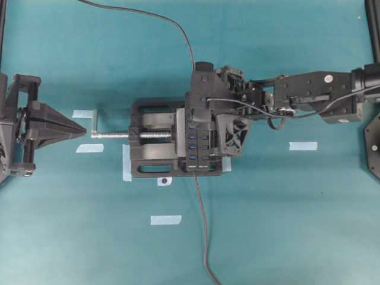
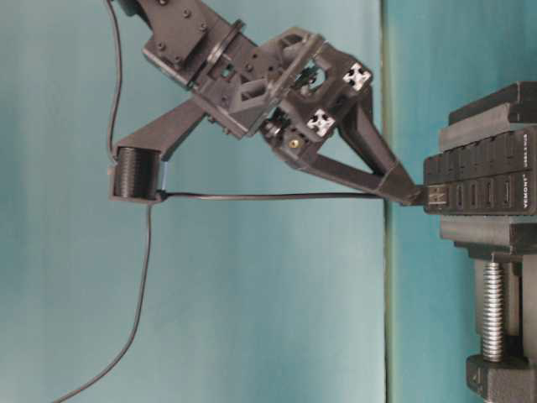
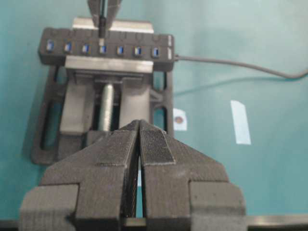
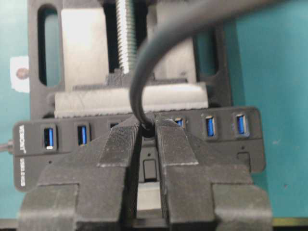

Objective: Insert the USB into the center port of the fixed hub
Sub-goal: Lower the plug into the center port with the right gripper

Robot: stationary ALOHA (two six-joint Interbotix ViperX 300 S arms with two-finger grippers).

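**Desk:** Where is the plug, and what is your right gripper doing?

**Arm:** My right gripper (image 4: 148,144) is clamped on the USB (image 4: 147,129), its cable (image 4: 139,82) arching up out of my fingers toward the top of the right wrist view. The plug sits at the hub (image 4: 250,144), right at the center port (image 3: 102,48) of the row of blue slots. In the left wrist view the plug tip (image 3: 102,25) stands directly over that middle slot, at the top of the frame.

**Desk:** Room to move?

**Arm:** Tight. The vise (image 1: 151,167) grips the hub at frame centre overhead, and my fingers (image 4: 115,149) crowd the neighbouring slots. The table (image 1: 285,225) is open all around, dotted with tape strips (image 1: 303,145).

**Desk:** And the left gripper?

**Arm:** My left gripper (image 3: 139,139) is pressed together on nothing, parked at the left edge overhead, well apart from the hub, near the vise's screw handle (image 1: 95,122).

**Desk:** Anything unclear?

**Arm:** How deep the plug sits: my fingers hide the centre slot. The hub's own cable (image 1: 205,237) runs off the bottom edge.
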